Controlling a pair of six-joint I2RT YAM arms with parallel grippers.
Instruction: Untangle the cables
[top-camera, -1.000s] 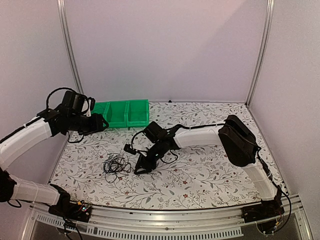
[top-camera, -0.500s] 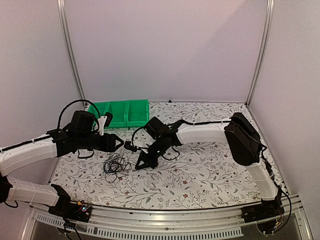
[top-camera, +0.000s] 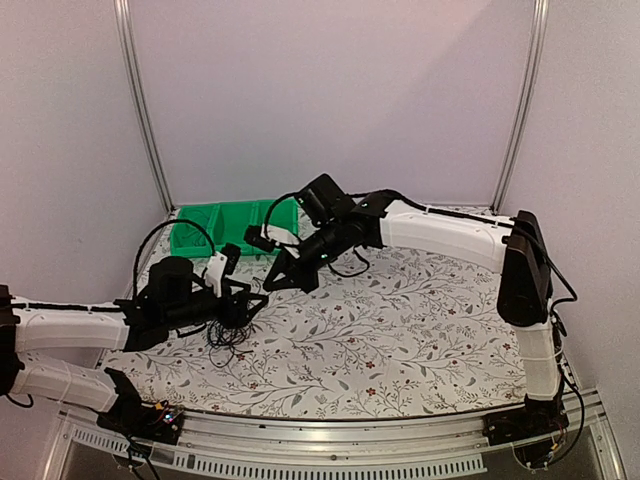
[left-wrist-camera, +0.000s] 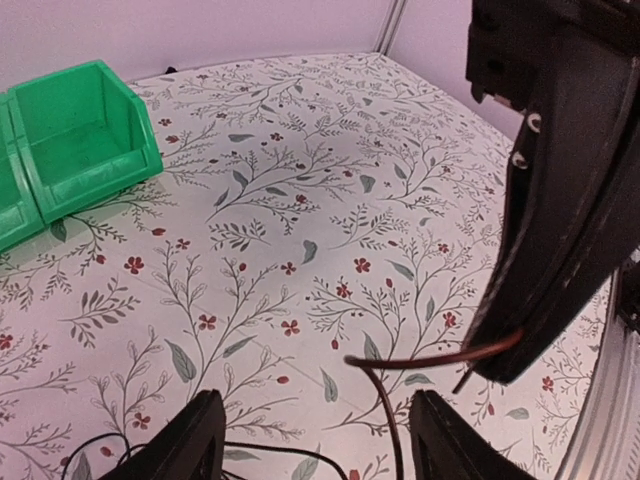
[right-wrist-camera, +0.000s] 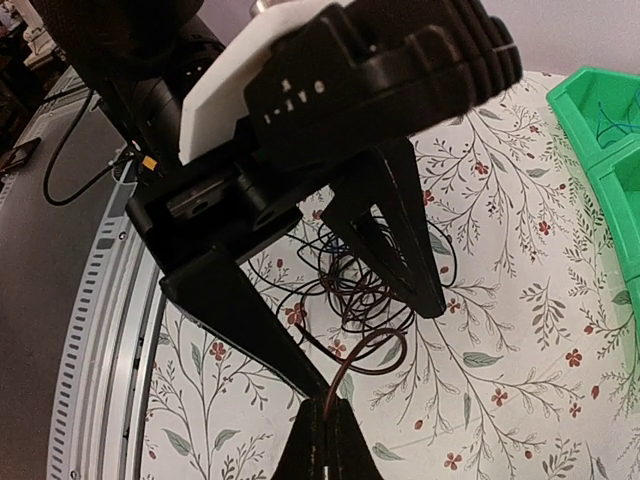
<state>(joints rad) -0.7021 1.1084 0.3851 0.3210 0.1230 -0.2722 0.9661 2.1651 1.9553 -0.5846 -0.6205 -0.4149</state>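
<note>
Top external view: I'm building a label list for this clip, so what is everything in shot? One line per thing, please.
cables: one tangled bundle, black, near left of the table; one strand runs up to the right gripper
green bins: at least two, green, side by side at the far left of the table
table: one, white with a floral print, under everything
frame posts: two, silver, at the back corners
left arm: one, white and black, reaching in low from the left
right arm: one, white and black, reaching across towards the bins
left gripper: one, black, open, by the bundle
right gripper: one, black, shut on a strand
</note>
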